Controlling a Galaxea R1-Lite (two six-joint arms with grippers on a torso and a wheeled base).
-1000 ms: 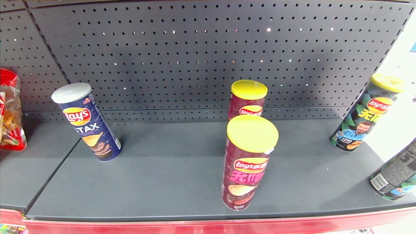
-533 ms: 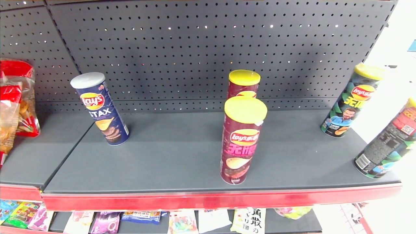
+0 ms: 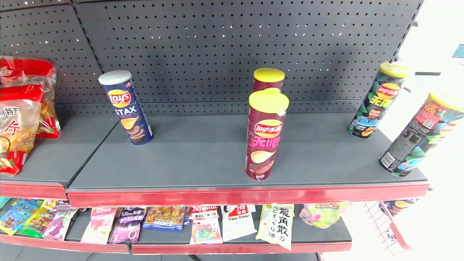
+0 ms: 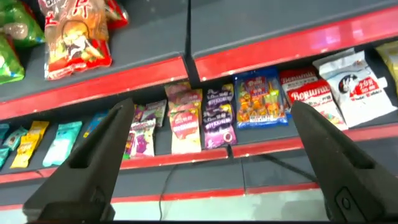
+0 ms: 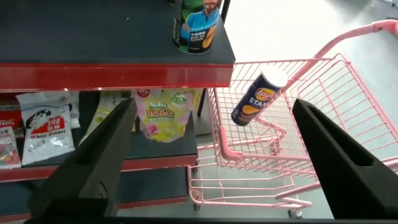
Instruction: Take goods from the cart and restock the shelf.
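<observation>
While my left gripper (image 4: 211, 106) hangs spread wide with nothing between its dark, wedge-shaped fingers, it faces the lower shelf (image 4: 267, 146) of flat, glossy snack packets. On the upper shelf (image 3: 195, 156), a matte grey deck with a shiny red front edge, crinkled snack bags (image 3: 21, 108) sit at the left end. Next comes a blue tube can (image 3: 126, 108) with a pale lid, set towards the back. Near the middle, two maroon cans with yellow lids stand in file: the front can (image 3: 266, 136) near the front edge and the rear can (image 3: 268, 78) by the perforated back panel. Two green-and-black cans follow at the right end, one (image 3: 377, 101) farther back and one (image 3: 417, 137) at the front right corner. My right gripper (image 5: 214, 102) is equally wide open and empty. Beyond its fingers, well apart, a blue can (image 5: 255, 98) lies tilted in the pink wire cart (image 5: 357, 34), just off the shelf's right end.
</observation>
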